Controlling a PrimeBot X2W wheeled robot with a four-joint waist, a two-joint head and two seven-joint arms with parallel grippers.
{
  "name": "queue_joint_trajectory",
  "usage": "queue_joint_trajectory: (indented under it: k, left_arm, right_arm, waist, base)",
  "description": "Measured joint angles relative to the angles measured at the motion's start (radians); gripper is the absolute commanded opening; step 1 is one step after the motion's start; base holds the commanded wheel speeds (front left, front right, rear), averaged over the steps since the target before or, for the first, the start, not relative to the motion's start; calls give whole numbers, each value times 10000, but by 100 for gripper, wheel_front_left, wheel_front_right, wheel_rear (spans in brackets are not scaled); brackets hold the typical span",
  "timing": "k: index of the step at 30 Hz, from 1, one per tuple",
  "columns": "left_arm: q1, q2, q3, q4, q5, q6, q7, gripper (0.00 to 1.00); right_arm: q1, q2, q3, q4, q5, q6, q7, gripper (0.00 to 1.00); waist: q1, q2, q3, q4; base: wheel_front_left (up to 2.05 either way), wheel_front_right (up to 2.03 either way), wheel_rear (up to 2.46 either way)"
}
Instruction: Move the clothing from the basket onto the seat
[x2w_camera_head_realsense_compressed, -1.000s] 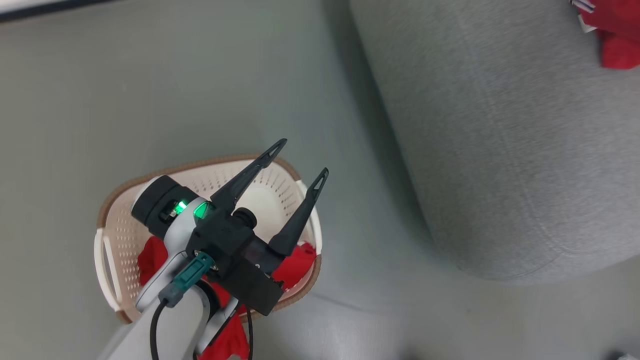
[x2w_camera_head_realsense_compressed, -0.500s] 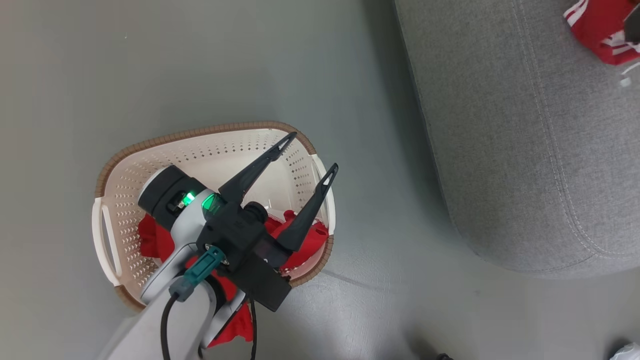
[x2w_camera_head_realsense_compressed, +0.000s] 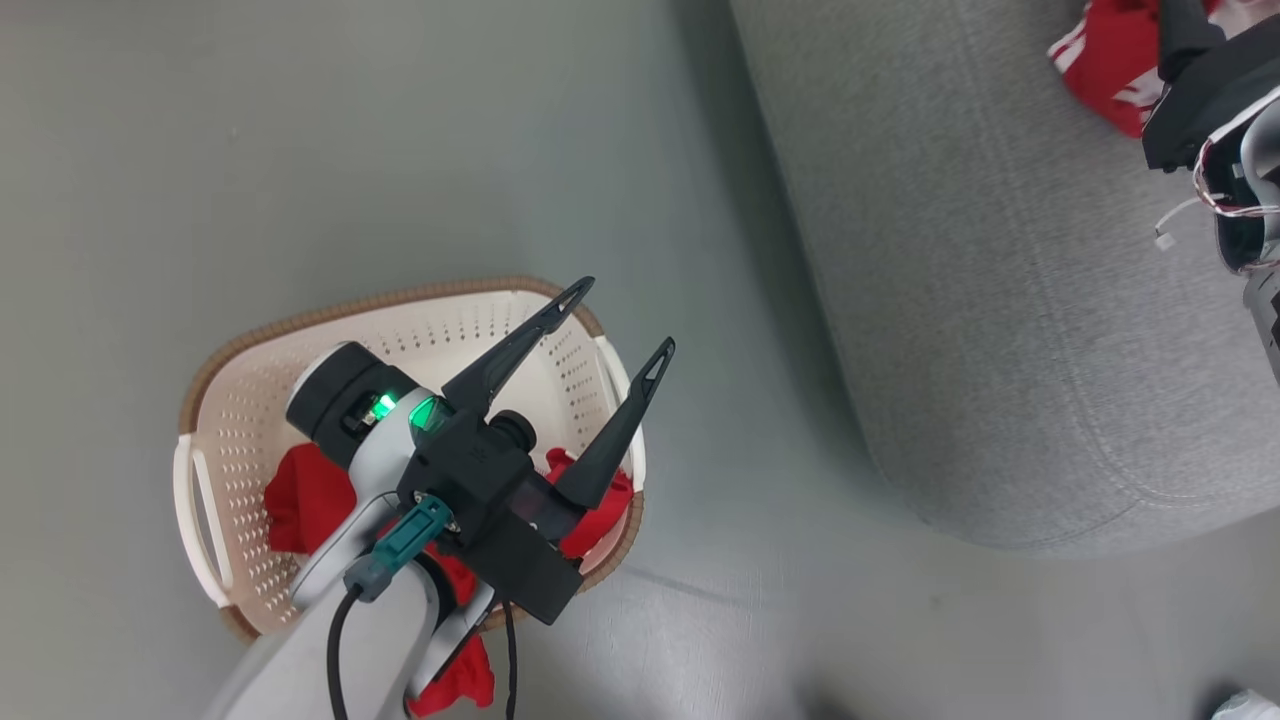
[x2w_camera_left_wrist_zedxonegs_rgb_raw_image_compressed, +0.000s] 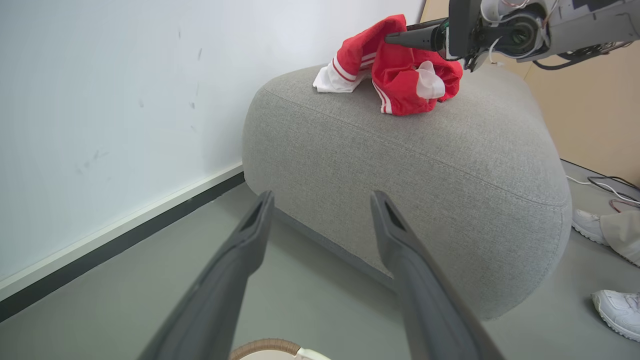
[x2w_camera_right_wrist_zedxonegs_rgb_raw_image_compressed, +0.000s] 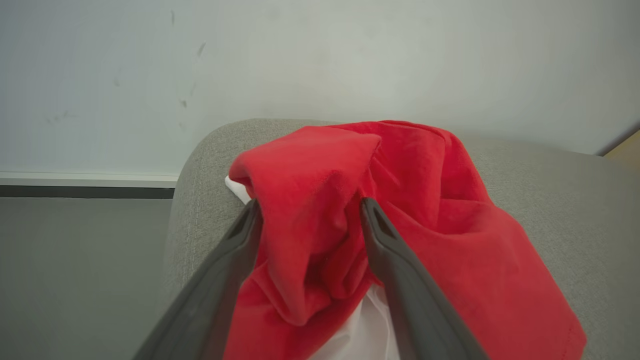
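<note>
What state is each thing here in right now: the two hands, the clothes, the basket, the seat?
jersey, crumpled on top of the seat.
red garment, bunched inside the basket.
basket, upright on the floor, not yet emptied.
seat, carrying the jersey.
left hand, open, empty, above the basket.
right hand, open, a fold of the jersey between its fingers.

red garment (x2w_camera_head_realsense_compressed: 300, 495) partly behind left arm (x2w_camera_head_realsense_compressed: 300, 650), jersey (x2w_camera_head_realsense_compressed: 1100, 60) cropped

Floor (x2w_camera_head_realsense_compressed: 720, 420) between basket (x2w_camera_head_realsense_compressed: 240, 420) and seat (x2w_camera_head_realsense_compressed: 1000, 350) open; seat's near top bare; jersey (x2w_camera_left_wrist_zedxonegs_rgb_raw_image_compressed: 400, 80) heaped at far end.
</note>
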Motion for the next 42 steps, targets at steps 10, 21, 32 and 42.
queue_joint_trajectory:
  k: [10,21,32,42]
  left_arm:
    - [187,-497,-121,704,-332,-2,-616,100]
    - [924,-704,184,1523,-859,52,-1342,100]
    - [2098,-610,1243,2274,-1484,614,-1645,100]
    - [4054,-165,2646,2502,-2104,1392,-1793,100]
  right_arm:
    - [519,25,215,173,-127,230,-58,100]
    - [1625,412,495,-330,-184,453,-88,100]
    - [3456,888,453,-1396,-42,527,-102,100]
    - [6106,1430,514,-3177,-35,293,-100,100]
  waist:
    - [0,-1,-1077,-225]
    - [-1,-3,-2618,-211]
    - [-2,-3,-4217,143]
    - [-3,-2,-5782,673]
  base:
    - [0,0,0]
    - [0,0,0]
    - [0,0,0]
    - [0,0,0]
